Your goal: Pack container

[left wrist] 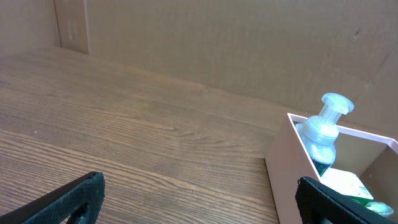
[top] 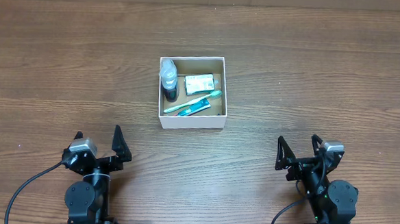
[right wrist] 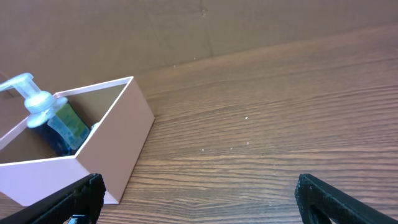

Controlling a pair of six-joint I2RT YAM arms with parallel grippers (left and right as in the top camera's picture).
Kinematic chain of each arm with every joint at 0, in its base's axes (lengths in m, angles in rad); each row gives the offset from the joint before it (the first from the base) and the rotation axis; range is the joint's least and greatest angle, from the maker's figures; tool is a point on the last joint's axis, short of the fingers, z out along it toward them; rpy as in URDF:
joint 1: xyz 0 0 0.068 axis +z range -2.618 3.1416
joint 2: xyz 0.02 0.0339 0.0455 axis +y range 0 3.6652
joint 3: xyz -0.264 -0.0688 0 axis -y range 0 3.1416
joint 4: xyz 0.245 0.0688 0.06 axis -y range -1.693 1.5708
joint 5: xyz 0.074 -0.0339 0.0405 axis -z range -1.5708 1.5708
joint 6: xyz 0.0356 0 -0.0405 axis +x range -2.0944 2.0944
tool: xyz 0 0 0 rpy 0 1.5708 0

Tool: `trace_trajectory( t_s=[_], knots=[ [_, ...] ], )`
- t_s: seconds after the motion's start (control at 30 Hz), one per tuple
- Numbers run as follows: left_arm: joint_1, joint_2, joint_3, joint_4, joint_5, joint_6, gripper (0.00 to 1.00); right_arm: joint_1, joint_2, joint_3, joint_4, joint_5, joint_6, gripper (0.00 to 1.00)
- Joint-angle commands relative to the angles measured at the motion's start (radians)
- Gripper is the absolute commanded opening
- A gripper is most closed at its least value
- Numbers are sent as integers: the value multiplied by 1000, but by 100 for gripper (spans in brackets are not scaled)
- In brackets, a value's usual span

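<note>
1. Container (top: 191,120), white-walled and lidless, sits at the middle of the wooden table (top: 325,77), well apart from both arms.
2. Inside, a pump bottle (top: 168,79) stands against the left wall, beside a white packet (top: 199,82), a green toothbrush (top: 192,102) and a blue tube (top: 194,109).
3. Left gripper (top: 99,144) and right gripper (top: 298,150) rest near the table's front edge, jaws spread wide, holding nothing.

One container (top: 190,120) on one bench (top: 51,63). Inside: one pump bottle (top: 168,79), one white packet (top: 199,82), one green toothbrush (top: 193,102), one small blue tube (top: 194,110). Two grippers: left gripper (top: 99,133), right gripper (top: 298,140).
</note>
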Motion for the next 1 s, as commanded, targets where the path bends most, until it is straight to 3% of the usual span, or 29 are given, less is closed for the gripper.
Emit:
trace_trajectory(
  t_s=[0.0, 0.37, 0.97],
  knots=[
    [6, -11, -4, 5, -13, -10, 100, -8, -35, -6, 7, 31, -16, 100],
    [6, -11, -4, 5, -13, -10, 100, -8, -128, -6, 6, 58, -15, 100],
    [6, -11, -4, 5, -13, -10, 100, -8, -127, -6, 6, 58, -15, 100]
  ],
)
